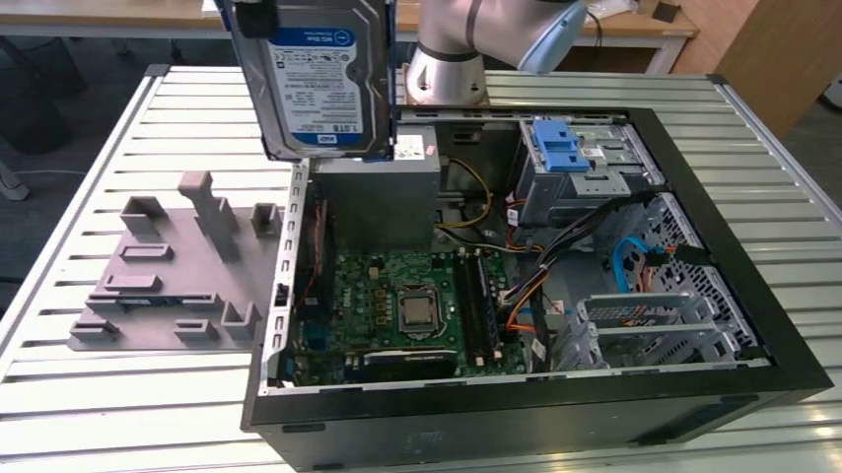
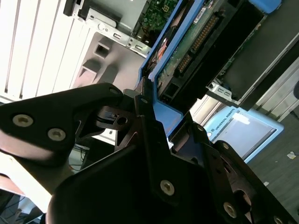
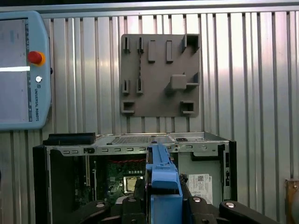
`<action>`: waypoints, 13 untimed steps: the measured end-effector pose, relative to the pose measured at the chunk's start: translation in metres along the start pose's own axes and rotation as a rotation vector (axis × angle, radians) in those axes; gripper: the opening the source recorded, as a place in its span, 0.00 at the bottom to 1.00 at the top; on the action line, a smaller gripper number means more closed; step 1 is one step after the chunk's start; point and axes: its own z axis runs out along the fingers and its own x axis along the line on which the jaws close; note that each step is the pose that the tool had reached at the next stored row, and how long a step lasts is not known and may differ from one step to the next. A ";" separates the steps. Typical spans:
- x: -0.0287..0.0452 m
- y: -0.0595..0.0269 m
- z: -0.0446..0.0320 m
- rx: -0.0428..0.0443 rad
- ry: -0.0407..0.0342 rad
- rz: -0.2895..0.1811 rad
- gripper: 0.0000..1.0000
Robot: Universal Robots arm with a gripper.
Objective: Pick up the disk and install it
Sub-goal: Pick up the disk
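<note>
The disk, a silver hard drive with a blue-and-white label and a blue frame, hangs upright in the air above the back left corner of the open computer case. My gripper is shut on its blue-framed edge, with the black fingers pressed against it. In the first wrist view the disk's blue frame stands edge-on between the gripper fingers, over the case's interior. The drive cage with a light-blue latch sits at the case's back right.
A grey fixture plate with raised holders lies on the slatted metal table beside the case. Inside the case are a green motherboard, a grey metal box and loose cables. A teach pendant lies on the table.
</note>
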 end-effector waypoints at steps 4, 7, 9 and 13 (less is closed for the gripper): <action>0.0027 -0.0115 0.0002 0.0000 0.0000 0.000 0.36; 0.0059 -0.0169 0.0006 0.0000 0.0001 0.000 0.36; 0.0091 -0.0192 0.0014 0.0000 0.0001 0.000 0.36; 0.0147 -0.0318 0.0027 0.0000 0.0001 0.000 0.36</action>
